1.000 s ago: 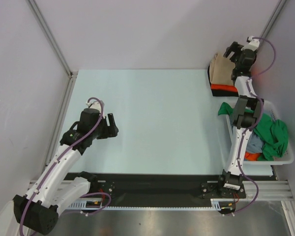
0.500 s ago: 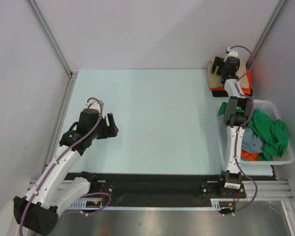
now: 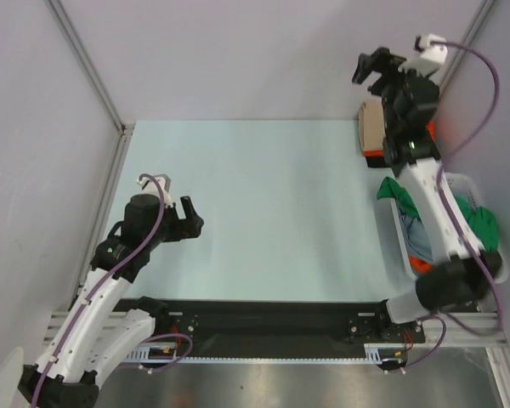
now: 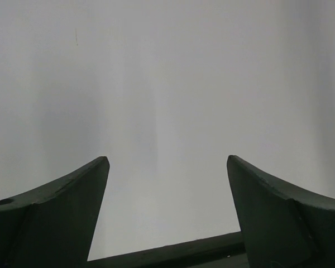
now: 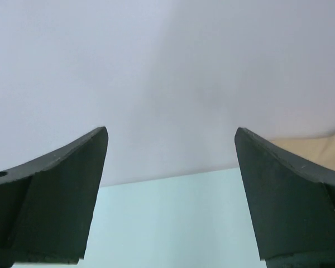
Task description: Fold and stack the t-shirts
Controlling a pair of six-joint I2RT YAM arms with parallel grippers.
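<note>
A folded tan t-shirt (image 3: 371, 126) lies on top of a stack at the table's far right corner, with a bright orange one (image 3: 376, 152) showing under it. My right gripper (image 3: 374, 68) hangs open, raised well above and in front of that stack, holding nothing. In the right wrist view the right gripper (image 5: 170, 131) frames the wall and pale table, with tan cloth (image 5: 318, 148) at the right edge. My left gripper (image 3: 189, 217) is open over the table's left side. The left gripper (image 4: 167, 162) shows the pale table top and its dark front edge between its fingers.
A white laundry basket (image 3: 401, 246) stands at the right edge. A green t-shirt (image 3: 484, 225) spills over it, with orange cloth (image 3: 418, 265) and grey-blue cloth (image 3: 412, 229) inside. Grey walls close the back and both sides.
My right arm has lifted off the tan stack and now stands high above it. My left gripper has opened wider and its arm shifted slightly.
</note>
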